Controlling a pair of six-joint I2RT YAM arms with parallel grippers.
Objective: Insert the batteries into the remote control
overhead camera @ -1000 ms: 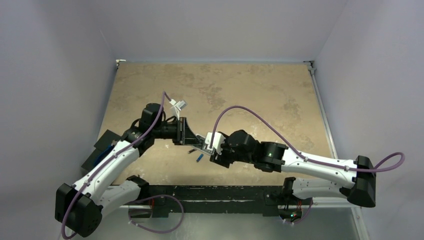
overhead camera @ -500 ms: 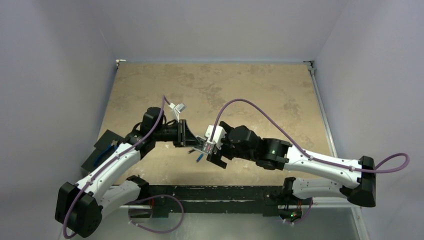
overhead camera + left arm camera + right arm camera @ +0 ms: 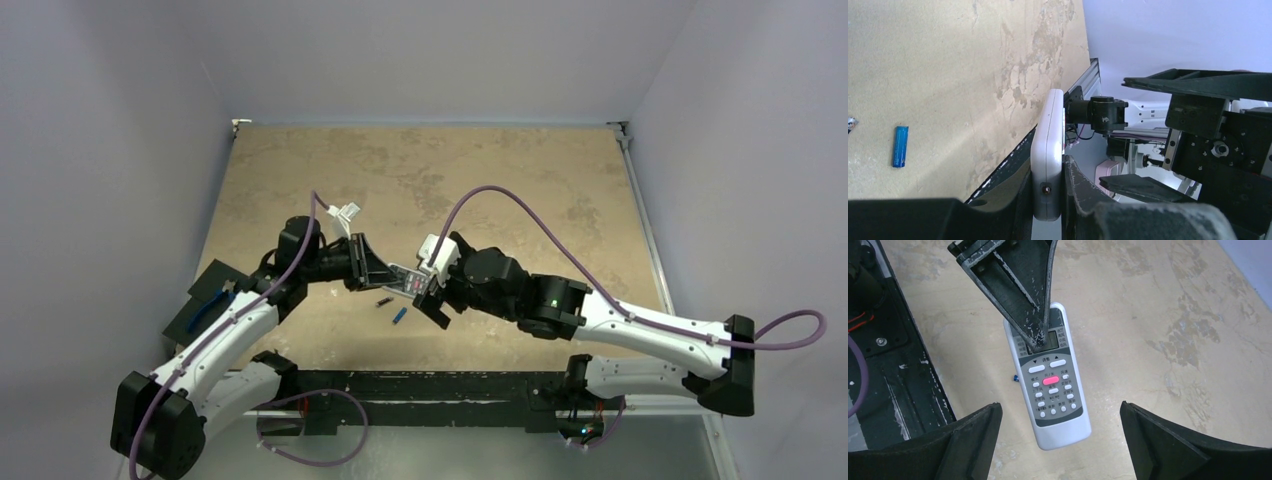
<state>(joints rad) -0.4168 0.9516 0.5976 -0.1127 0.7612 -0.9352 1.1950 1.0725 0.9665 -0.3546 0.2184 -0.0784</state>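
The remote control [image 3: 405,278] is white with a dark screen and a pink button. It hangs above the table, face towards my right wrist camera [image 3: 1053,385]. My left gripper [image 3: 385,272] is shut on its screen end, edge-on in the left wrist view [image 3: 1048,150]. My right gripper [image 3: 428,300] is open, its fingers [image 3: 973,440] apart on either side of the remote's free end, not touching it. The blue battery [image 3: 399,315] and the dark battery [image 3: 383,301] lie on the table below. The blue one also shows in the left wrist view [image 3: 900,146].
A black box [image 3: 205,295] holding blue-handled pliers sits at the table's left edge beside my left arm. A black rail [image 3: 420,385] runs along the near edge. Grey walls close in the back and both sides.
The remote has stayed about where it was in my left gripper. My right gripper has risen and turned, and now stands open around the free end.
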